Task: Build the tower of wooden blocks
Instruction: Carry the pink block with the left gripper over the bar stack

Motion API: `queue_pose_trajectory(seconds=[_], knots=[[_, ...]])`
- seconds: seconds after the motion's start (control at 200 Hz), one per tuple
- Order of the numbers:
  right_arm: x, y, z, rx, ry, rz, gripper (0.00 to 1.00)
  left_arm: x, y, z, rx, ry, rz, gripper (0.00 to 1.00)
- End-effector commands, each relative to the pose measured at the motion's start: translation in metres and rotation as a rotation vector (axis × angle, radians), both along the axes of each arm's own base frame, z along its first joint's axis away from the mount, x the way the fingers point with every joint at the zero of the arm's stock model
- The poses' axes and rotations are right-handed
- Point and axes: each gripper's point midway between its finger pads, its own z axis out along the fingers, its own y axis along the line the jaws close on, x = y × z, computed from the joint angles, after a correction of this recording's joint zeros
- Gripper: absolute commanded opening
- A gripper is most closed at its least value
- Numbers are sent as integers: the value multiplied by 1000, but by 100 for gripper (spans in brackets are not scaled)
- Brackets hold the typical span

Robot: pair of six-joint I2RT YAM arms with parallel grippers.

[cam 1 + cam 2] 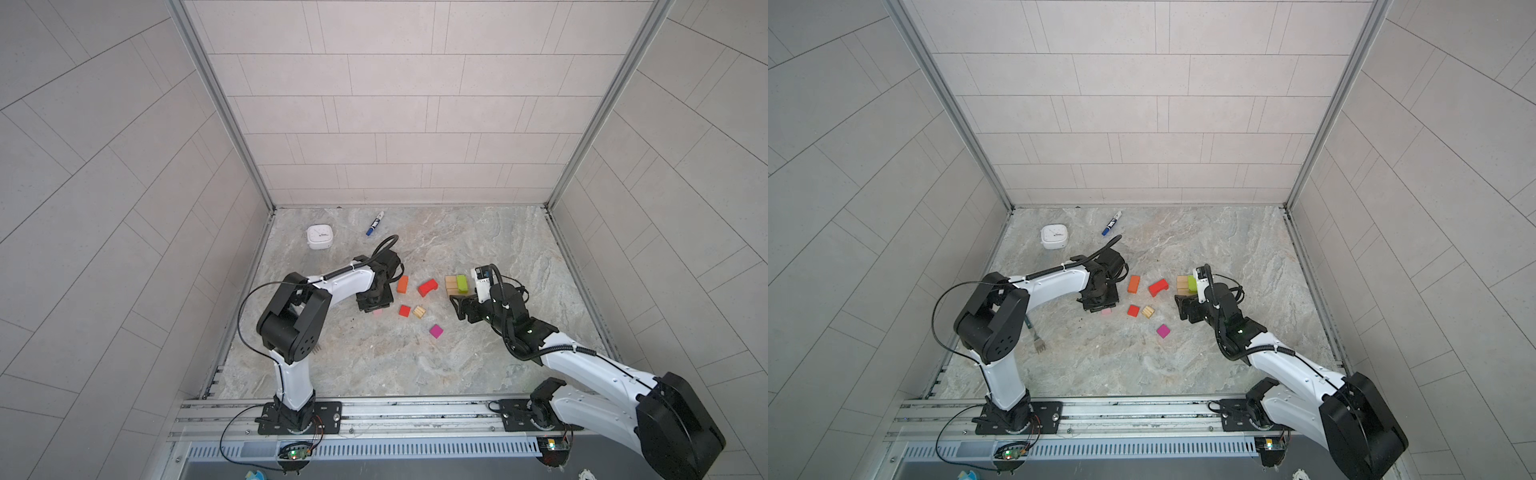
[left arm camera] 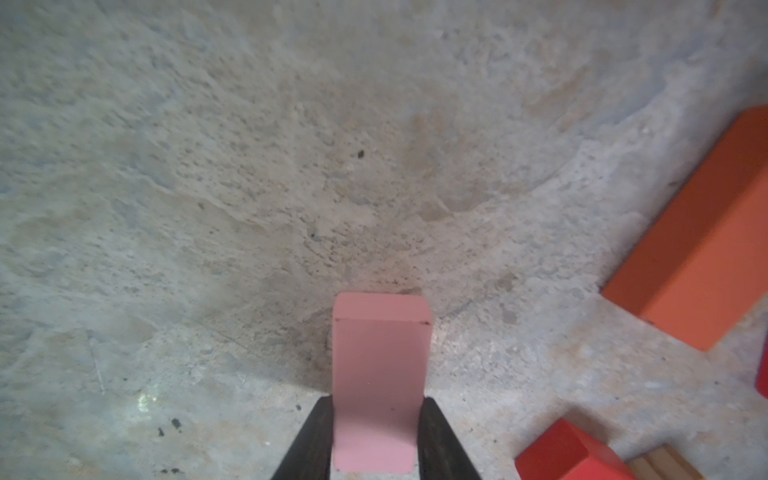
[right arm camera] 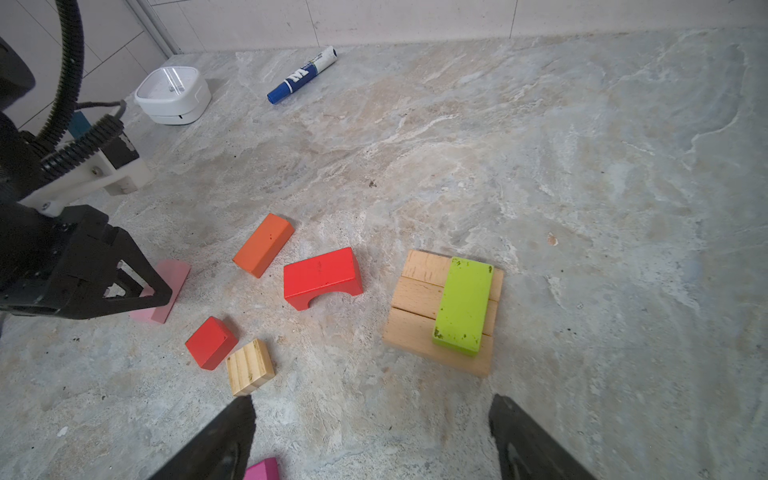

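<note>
Left gripper point(image 2: 376, 401) clamping shut on long sides of pink bar point(image 2: 380, 353): smooth matte painted wood, sharp-edged, lying flat on mottled stone-look table point(image 2: 208, 166), long axis running straight out from jaws. Orange bar point(image 3: 264, 245) and red arch point(image 3: 322, 276) lying near (both loose). Right gripper point(image 3: 372, 401) hanging wide open, empty, near tower point(image 1: 456, 284): three tan bars point(image 3: 415, 291) side by side, chipped lime bar point(image 3: 463, 305) lying across them.

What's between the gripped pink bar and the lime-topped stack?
The red arch; the orange bar, red cube and tan cube flank that line. Clearest in right wrist view.
</note>
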Motion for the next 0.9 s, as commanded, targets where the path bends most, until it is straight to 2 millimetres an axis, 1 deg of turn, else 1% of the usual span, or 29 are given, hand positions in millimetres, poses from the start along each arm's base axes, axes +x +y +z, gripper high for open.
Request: queue_pose_trajectory(seconds=[0.0, 0.065, 0.11, 0.145, 0.295, 0.46, 0.49, 0.52, 0.53, 0.545, 0.716, 0.896], knots=[[0, -1, 2, -7, -8, -8, 89, -1, -1, 6, -9, -9, -14, 29], [1, -1, 3, -7, -5, -8, 89, -1, -6, 9, -33, -8, -14, 27], [1, 0, 5, -15, 5, -2, 89, 0, -8, 13, -47, -15, -17, 27], [0, 1, 7, -20, 15, 4, 89, 1, -10, 16, -57, -23, -23, 25], [-5, 7, 18, -22, 60, 45, 89, 9, -17, 39, -92, -72, -39, 25], [-11, 2, 30, -7, 101, 18, 89, 18, -32, 64, -157, -123, -55, 26], [-12, 1, 30, -9, 117, 11, 89, 20, -35, 68, -167, -131, -59, 26], [-16, -2, 24, -18, 144, 7, 89, 21, -38, 72, -178, -137, -63, 26], [-13, 0, 33, -10, 133, 7, 89, 21, -39, 73, -179, -138, -64, 26], [-14, 0, 35, -9, 137, 8, 89, 22, -40, 74, -181, -141, -65, 26], [-27, 1, 26, -15, 236, 31, 89, 27, -57, 86, -217, -160, -92, 27], [-36, -10, 18, -19, 300, -6, 89, 34, -84, 100, -283, -188, -124, 27]])
